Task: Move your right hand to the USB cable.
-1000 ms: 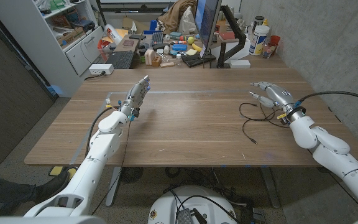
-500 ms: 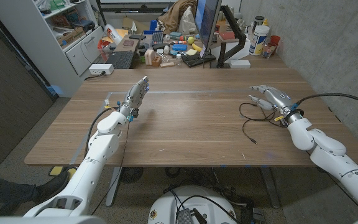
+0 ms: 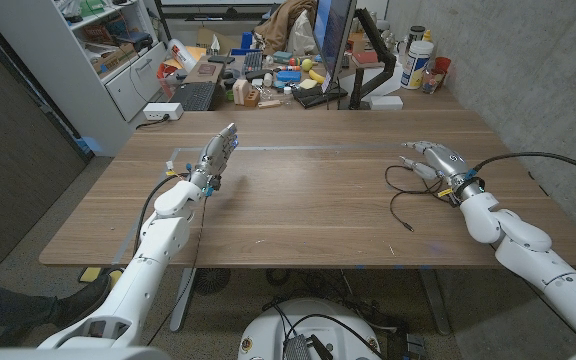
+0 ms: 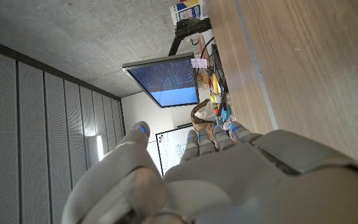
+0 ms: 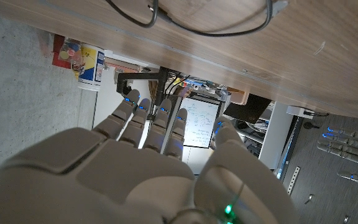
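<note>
2 hands are over the table (image 3: 298, 200), and the right hand (image 3: 442, 165) is the one at work. It hangs at the table's right side, fingers (image 3: 417, 151) apart and stretched toward the far edge, holding nothing. The cable (image 3: 404, 192), thin and black, lies in loose loops on the wood just beside and partly under that hand, on its inner side; one end trails toward the near edge and finishes in a small plug (image 3: 410, 227). In the right wrist view the cable (image 5: 197, 22) curves across the wood beyond the fingertips (image 5: 143, 102), apart from them.

The step in hand looks like the last of the approach: the hand is above the cable, but does not touch it yet. The next move probably calls for a short drop and a slight shift inward, so palm or fingers settle on the loops.

The left hand (image 3: 218, 156) waits well apart on the left side, fingers straight and close together, empty.
</note>
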